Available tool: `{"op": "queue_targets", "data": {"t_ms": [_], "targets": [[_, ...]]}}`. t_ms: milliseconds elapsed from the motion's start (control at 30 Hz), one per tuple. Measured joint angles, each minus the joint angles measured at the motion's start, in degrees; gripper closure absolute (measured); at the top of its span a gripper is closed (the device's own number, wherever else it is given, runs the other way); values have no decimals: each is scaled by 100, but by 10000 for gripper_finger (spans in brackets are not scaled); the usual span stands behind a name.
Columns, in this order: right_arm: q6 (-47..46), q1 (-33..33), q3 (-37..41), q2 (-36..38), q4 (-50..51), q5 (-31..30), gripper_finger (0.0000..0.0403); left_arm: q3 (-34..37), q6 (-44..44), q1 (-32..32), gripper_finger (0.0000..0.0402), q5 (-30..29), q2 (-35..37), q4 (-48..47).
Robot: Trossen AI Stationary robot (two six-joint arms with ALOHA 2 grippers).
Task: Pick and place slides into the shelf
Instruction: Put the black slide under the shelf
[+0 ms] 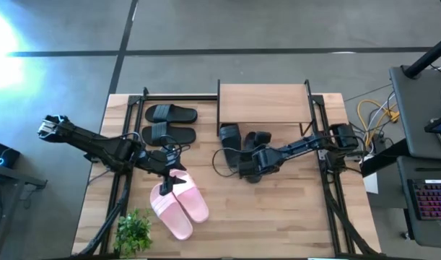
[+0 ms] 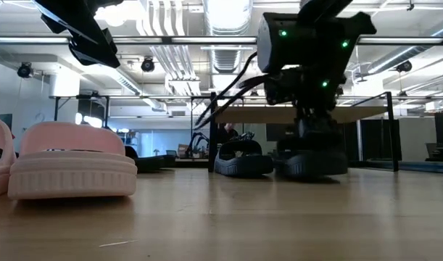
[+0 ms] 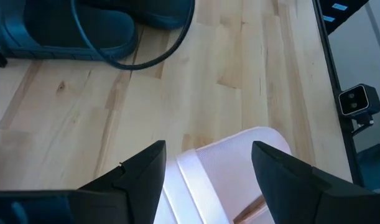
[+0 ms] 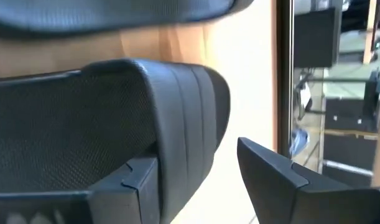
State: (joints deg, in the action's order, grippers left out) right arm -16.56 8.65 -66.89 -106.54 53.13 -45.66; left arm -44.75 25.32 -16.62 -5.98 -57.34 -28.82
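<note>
Two black slides [image 1: 242,139] lie on the table [image 1: 292,217] just in front of the shelf [image 1: 263,103], side by side; which way they point cannot be told. Right gripper [image 1: 247,167] over the near one, jaws apart around its strap [image 4: 177,112], no clamp visible. Pink pair [image 1: 178,205] lies mid-table, long axis diagonal, left gripper [image 1: 167,177] above them, jaws apart. Another black pair [image 1: 169,123] lies crosswise left of the shelf. Small plant [image 1: 133,231] at the near edge.

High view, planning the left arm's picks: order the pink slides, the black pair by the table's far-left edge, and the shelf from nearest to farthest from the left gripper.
From the left gripper:
1. Pink slides, directly beneath it.
2. Black pair, toward the far edge.
3. Shelf, far centre-right.
</note>
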Motion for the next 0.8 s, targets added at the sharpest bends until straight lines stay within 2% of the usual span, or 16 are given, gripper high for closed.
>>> {"op": "queue_targets", "data": {"t_ms": [167, 300, 433, 500, 800], "targets": [[-620, 132, -145, 1, 836, 210, 218, 0, -4, 0, 178, 2, 0, -11], [-676, 260, -162, 42, 675, 186, 218, 0, -9, 0, 179, 2, 0, -10], [-522, 276, -162, 42, 336, -606, 218, 0, -9, 0, 178, 7, 0, -8], [-371, 222, -162, 44, 185, -732, 218, 0, -9, 0, 178, 7, 0, -5], [-243, 346, -158, 44, 64, 39, 218, 0, -7, 0, 178, 9, 0, 6]]}}
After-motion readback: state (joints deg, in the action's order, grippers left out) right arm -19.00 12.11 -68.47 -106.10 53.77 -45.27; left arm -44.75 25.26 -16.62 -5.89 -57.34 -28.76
